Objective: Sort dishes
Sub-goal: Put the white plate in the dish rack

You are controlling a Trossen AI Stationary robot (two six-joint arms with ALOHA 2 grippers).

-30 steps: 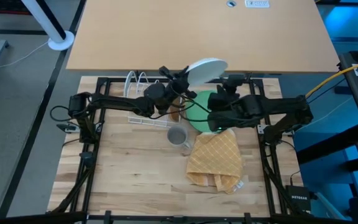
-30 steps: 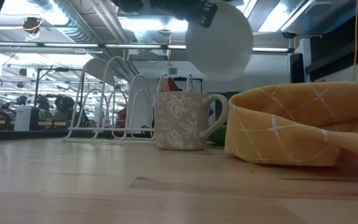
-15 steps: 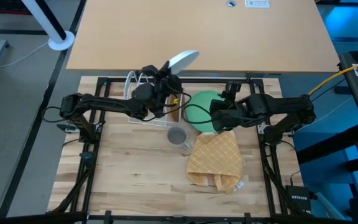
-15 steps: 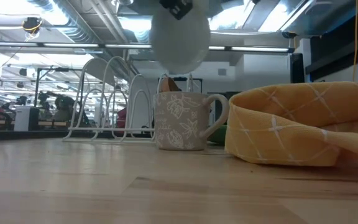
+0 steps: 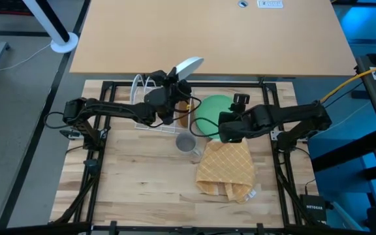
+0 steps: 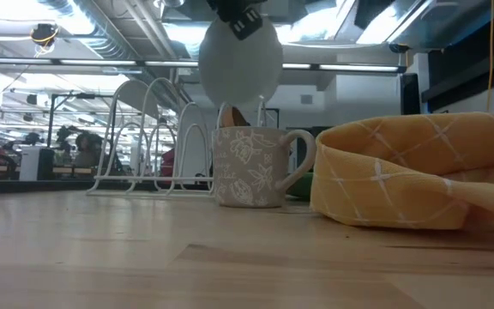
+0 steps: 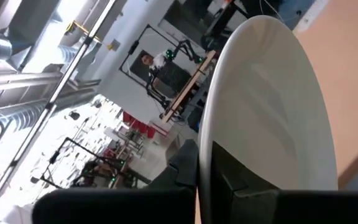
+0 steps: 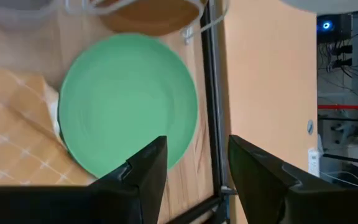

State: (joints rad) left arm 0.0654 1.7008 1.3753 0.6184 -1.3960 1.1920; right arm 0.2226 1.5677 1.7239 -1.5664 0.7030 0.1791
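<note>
Above the desk's wire rack (image 5: pixel 150 88), the left hand (image 5: pixel 172 79) pinches the white plate (image 5: pixel 189 65) edge-on, risking slippage; the right hand (image 8: pixel 191 171), spread, descends at three o'clock.

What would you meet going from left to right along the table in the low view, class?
White wire rack → patterned mug → yellow checked cloth. The white plate hangs above, held in the left gripper.

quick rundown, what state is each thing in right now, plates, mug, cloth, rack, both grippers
white plate: held on edge in the air above the rack
left gripper: shut on the white plate's rim
green plate: lying flat on the table
right gripper: open, above the green plate
brown plate: standing in the rack
mug: upright
cloth: crumpled
rack: mostly unfilled
</note>
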